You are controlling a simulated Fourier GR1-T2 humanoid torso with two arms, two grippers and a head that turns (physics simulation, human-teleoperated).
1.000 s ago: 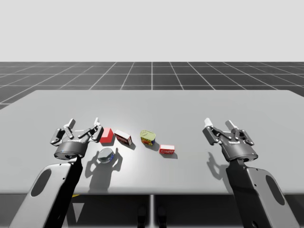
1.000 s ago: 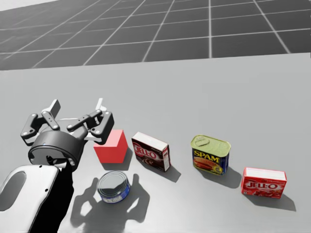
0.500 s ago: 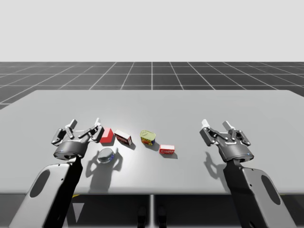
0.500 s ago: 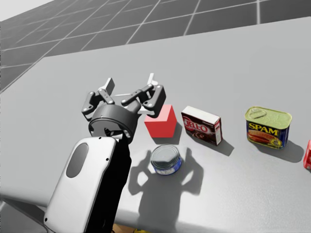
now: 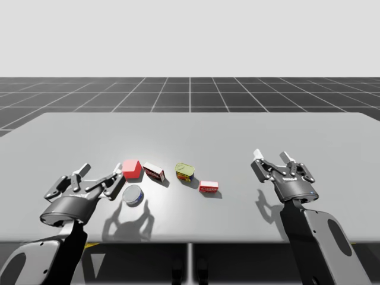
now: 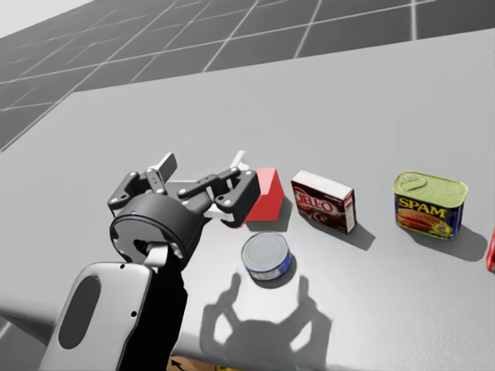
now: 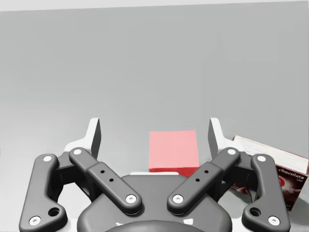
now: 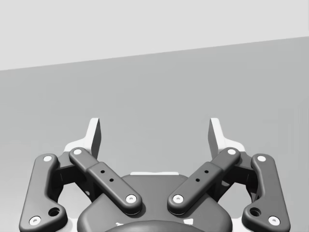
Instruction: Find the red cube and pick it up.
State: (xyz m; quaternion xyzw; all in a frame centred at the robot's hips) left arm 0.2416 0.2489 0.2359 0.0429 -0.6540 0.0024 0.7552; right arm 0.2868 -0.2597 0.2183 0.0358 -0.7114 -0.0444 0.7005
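Cube [image 7: 173, 149] lay ahead of the left gripper [image 7: 155, 132], fingers spread, one of which might clip the box [image 7: 270, 169] beside it.

lettering | dark red box [image 6: 323, 202] | blue rectangular can [image 6: 429, 212] (brand print on each front face)

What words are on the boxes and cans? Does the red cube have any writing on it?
Red cube: no writing at all.
Dark red box: white lettering on its front, not read out here.
Rectangular can: yellow lettering on its blue side, not read out here.
Round blue can: print on its side, too small to read.
Small red box: too small to read.
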